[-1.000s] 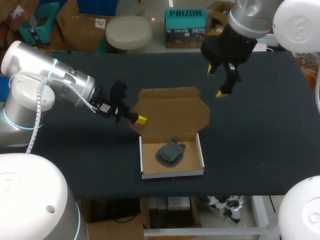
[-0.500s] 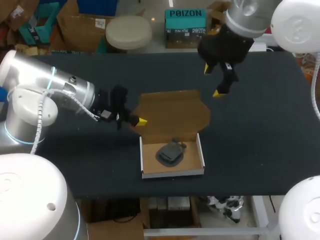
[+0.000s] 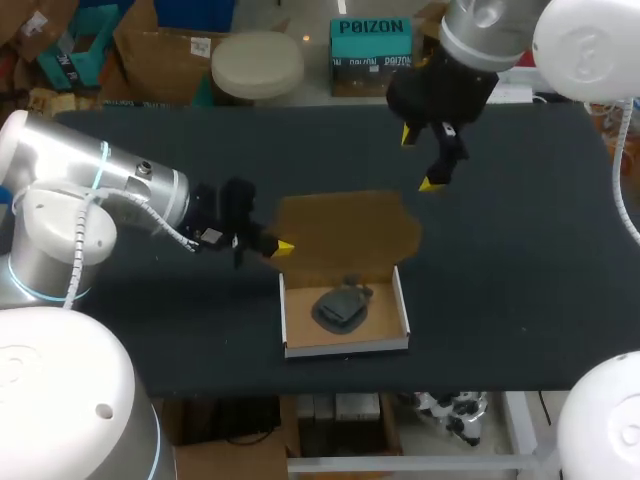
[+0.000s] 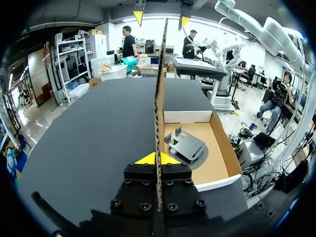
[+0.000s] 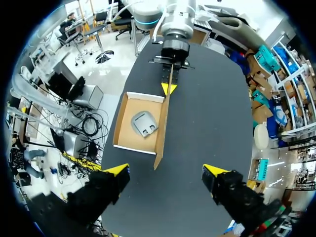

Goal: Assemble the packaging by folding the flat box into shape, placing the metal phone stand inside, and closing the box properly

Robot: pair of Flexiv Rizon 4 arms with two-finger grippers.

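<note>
"Box [image 3: 345, 346], seen from overhead: where is it?"
"Middle of the table [image 3: 520, 260], tray open, with the phone stand [image 3: 340, 306] lying inside. Its brown lid [image 3: 345, 228] stands raised from the far wall. The left claw [image 3: 280, 246] is at the lid's left edge. The right claw [image 3: 417, 160] hangs clear of the box near the lid's far right corner, fingers spread, nothing in them."
"And from the left wrist?"
"The lid runs edge-on, upright, between the two yellow tips, and that claw is clenched on it. The stand sits in the tray just beside."
"The right wrist?"
"Its fingers gape wide, empty. Well ahead of them lie the tray, the stand and the thin upright lid, with the left claw gripping its far end."
</note>
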